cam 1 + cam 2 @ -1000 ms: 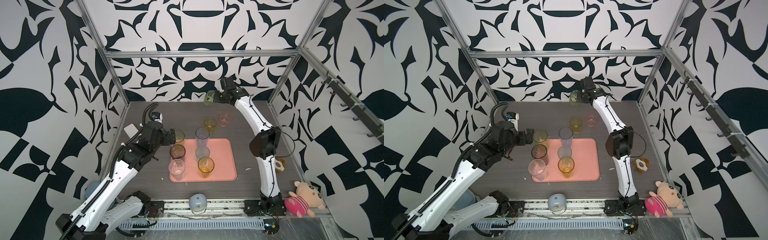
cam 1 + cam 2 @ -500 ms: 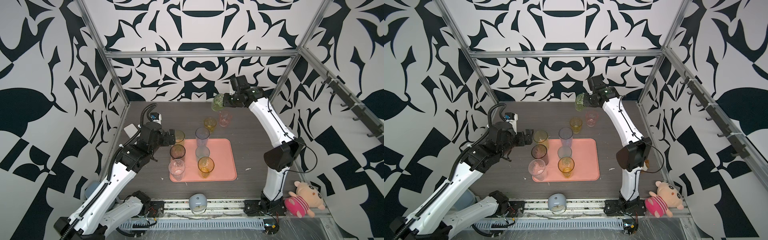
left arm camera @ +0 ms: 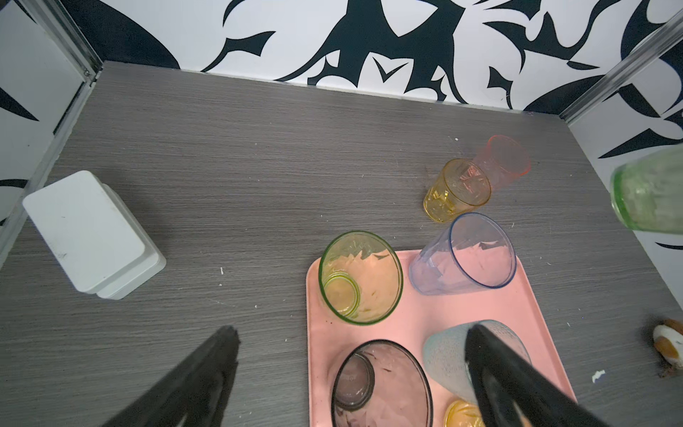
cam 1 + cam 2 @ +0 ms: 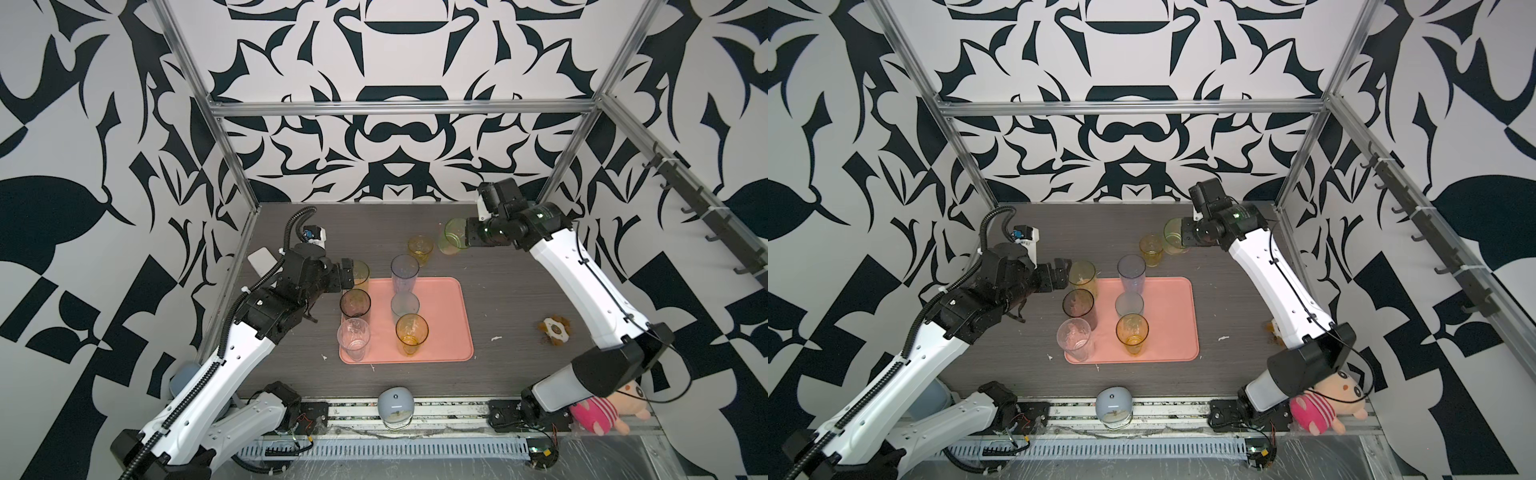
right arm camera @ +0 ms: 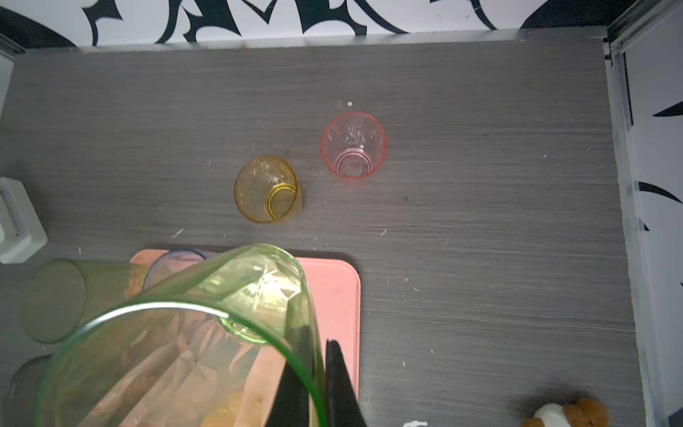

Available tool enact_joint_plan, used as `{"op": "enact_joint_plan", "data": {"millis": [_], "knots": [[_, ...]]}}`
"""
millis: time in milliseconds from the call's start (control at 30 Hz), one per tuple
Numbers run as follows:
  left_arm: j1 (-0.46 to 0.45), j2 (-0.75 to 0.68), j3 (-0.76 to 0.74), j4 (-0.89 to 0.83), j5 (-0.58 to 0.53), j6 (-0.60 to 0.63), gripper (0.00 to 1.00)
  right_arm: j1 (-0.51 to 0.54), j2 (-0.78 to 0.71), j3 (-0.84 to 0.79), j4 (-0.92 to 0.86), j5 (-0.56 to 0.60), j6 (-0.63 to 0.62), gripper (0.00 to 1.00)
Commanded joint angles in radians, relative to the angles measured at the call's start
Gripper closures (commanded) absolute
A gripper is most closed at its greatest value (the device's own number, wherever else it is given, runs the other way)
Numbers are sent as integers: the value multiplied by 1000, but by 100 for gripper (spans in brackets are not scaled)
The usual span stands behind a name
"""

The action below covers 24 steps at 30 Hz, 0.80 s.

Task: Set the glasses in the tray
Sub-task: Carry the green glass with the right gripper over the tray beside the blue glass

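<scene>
The salmon-pink tray (image 4: pixel 449 316) holds several glasses, among them a yellow-green tall one (image 4: pixel 359 272) at its far left corner, a blue tall one (image 4: pixel 404 270), a smoky grey one (image 3: pixel 380 384) and an amber one (image 4: pixel 411 332). My left gripper (image 4: pixel 347 274) stands open beside the yellow-green glass (image 3: pixel 360 277), nothing between its fingers. My right gripper (image 5: pixel 318 340) is shut on the wall of a green glass (image 4: pixel 455 236), held tilted in the air beyond the tray's far right corner. A small amber glass (image 5: pixel 266 189) and a pink glass (image 5: pixel 354 146) stand on the table behind the tray.
A white lidded box (image 3: pixel 92 236) sits at the table's left edge. A pale dome gadget (image 4: pixel 395 405) rests at the front rail. A small brown-and-white toy (image 4: pixel 553 329) lies right of the tray, and a pink plush (image 4: pixel 602 411) at the front right.
The right arm has swung the green glass from the back wall to the right and nearer the tray. The left gripper has barely moved and stays open.
</scene>
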<state>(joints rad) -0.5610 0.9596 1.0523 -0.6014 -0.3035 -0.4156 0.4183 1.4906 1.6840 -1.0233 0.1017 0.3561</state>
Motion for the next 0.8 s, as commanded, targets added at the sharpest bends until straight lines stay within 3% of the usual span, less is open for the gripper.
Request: {"op": "enact_joint_plan", "data": {"millis": [0, 333, 767], "knots": [[4, 2, -18, 21, 19, -20, 1, 10, -73, -87, 42, 30, -6, 100], [4, 8, -27, 23, 27, -36, 1, 50, -139, -331, 133, 30, 39, 100], [4, 25, -31, 28, 40, -53, 1, 79, -49, -470, 231, 39, 75, 100]]}}
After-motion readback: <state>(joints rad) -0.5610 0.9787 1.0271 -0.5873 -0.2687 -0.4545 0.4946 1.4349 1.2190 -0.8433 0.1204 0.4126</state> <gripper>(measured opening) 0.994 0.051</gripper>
